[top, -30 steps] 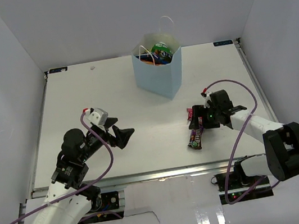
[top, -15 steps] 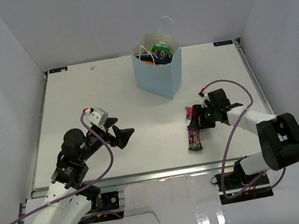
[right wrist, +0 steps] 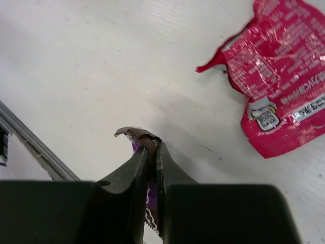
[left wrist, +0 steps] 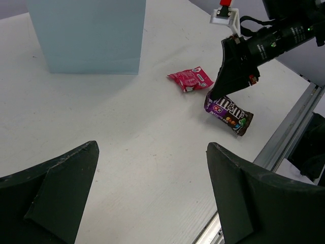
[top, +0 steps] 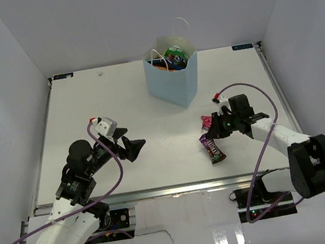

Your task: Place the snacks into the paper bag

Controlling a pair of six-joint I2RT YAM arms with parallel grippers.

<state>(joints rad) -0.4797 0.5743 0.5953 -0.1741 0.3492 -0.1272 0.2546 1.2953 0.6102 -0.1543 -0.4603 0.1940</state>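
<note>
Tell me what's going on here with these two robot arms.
The right gripper has its jaws shut on one end of the dark brown candy pack, beside the small pink packet lying on the table. The left gripper hangs open, holding nothing. The paper bag stands upright farther back with packets already inside.

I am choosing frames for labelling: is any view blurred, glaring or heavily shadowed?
Top external: sharp, evenly lit. Left wrist: left gripper dark with little detail, candy pack sharp. Right wrist: right gripper also dark, small glare spots on the pink packet.
</note>
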